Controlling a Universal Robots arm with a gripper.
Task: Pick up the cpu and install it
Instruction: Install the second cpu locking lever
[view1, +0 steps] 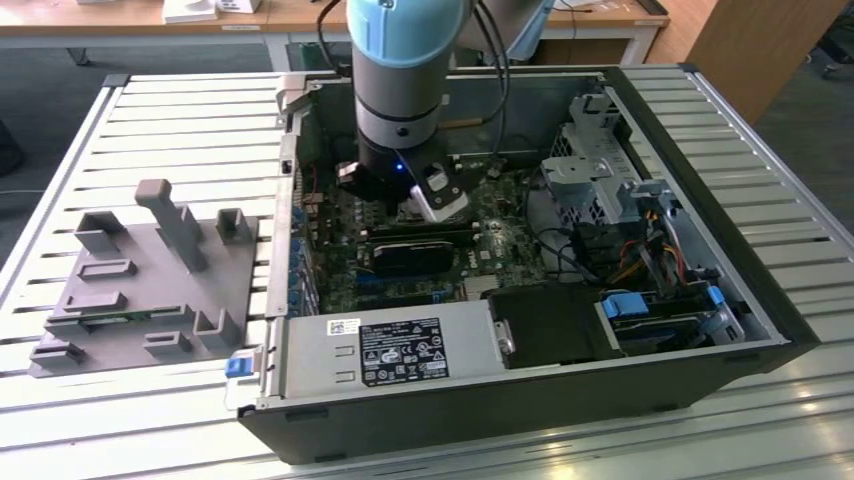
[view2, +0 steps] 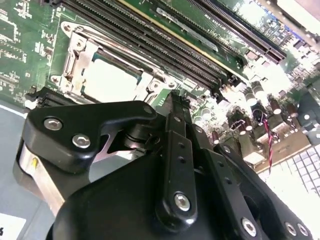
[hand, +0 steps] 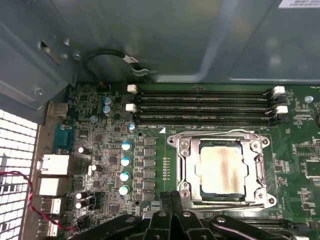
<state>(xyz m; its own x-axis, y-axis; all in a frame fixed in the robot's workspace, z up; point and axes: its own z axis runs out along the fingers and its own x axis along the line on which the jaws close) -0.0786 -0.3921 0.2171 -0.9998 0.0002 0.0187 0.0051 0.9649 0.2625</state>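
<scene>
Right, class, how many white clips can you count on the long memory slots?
4 white clips, in the first wrist view: two at one end of the memory slots, two at the other. More may be hidden.

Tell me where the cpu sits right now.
The cpu lies in its motherboard socket, framed by the metal retention bracket, beside the memory slots in both wrist views.
</scene>
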